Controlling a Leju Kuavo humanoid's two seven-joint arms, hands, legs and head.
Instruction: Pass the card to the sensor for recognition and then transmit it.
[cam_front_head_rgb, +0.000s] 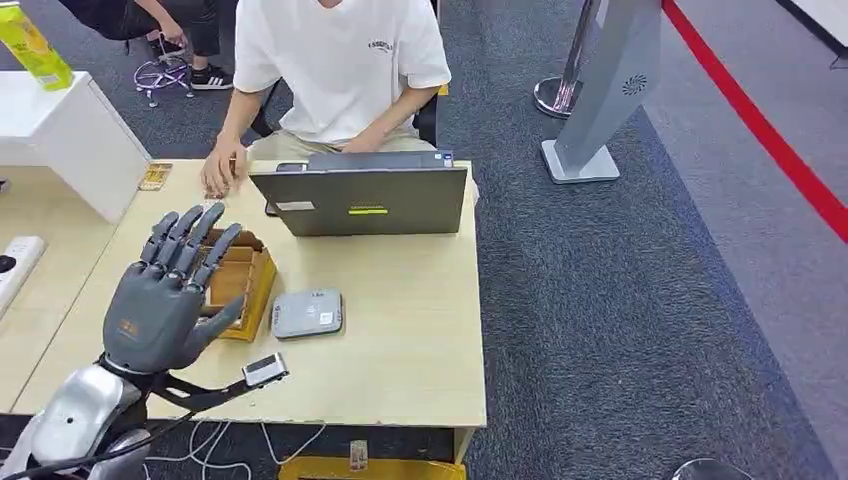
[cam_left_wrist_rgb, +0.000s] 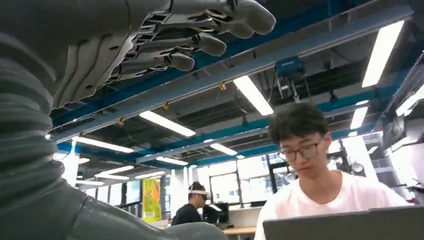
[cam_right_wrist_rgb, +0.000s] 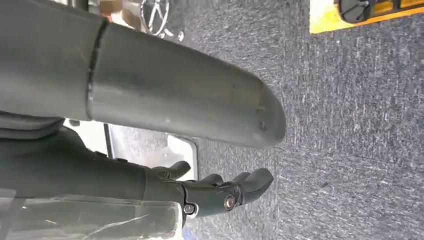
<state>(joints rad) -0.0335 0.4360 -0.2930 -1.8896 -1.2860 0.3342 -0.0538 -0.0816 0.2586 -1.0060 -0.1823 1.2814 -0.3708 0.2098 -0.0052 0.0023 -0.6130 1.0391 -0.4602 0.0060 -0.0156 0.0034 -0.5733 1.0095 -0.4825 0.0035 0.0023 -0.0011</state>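
Left arm raised from below, left hand (cam_front_head_rgb: 165, 295) held up empty with back toward the head camera, fingers (cam_front_head_rgb: 190, 240) straight and spread; right hand (cam_right_wrist_rgb: 220, 192) hangs low, fingers loosely curled, holding nothing.

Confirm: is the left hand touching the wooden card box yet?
Cannot tell. In the head view the left hand overlaps the wooden card box, raised with fingers spread; no view shows contact or gap.

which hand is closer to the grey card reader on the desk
Left. The left hand is raised over the desk with fingers spread, holding nothing, just left of the grey card reader. The right hand hangs down by the carpeted floor, away from the desk.
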